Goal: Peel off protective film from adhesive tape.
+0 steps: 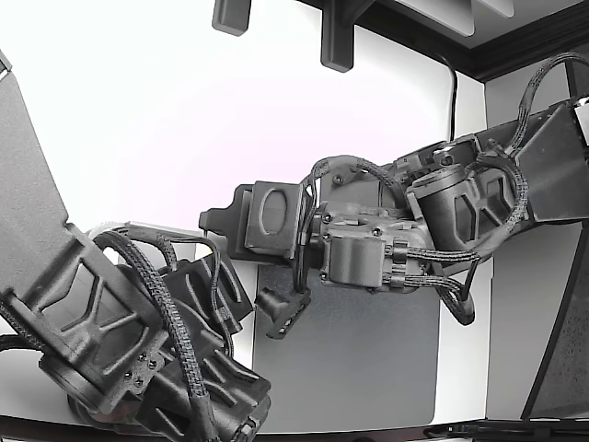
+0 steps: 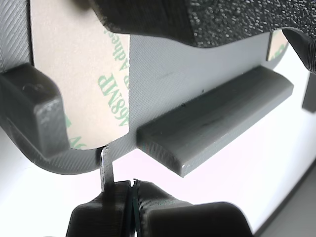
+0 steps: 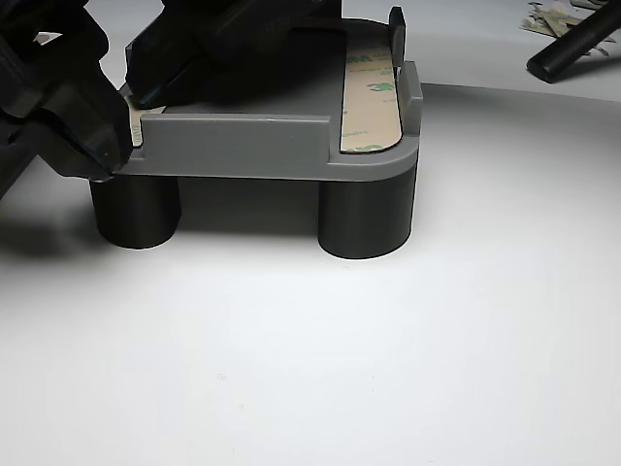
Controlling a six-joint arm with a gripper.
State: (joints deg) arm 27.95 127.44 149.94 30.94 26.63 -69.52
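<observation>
My hand (image 2: 132, 190), nearest the lens, is clenched on nothing, with one finger's thin tip at the grey fixture's (image 2: 197, 64) edge. The printed tape liner (image 2: 81, 74) looks mostly stuck down, so peeling seems barely begun.

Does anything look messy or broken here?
Nothing looks broken. The tape strips lie flat on the gray part. The only untidy spot is a little heap of paper scraps on the table behind it, in the other view. They may be peeled film, but I cannot tell.
</observation>
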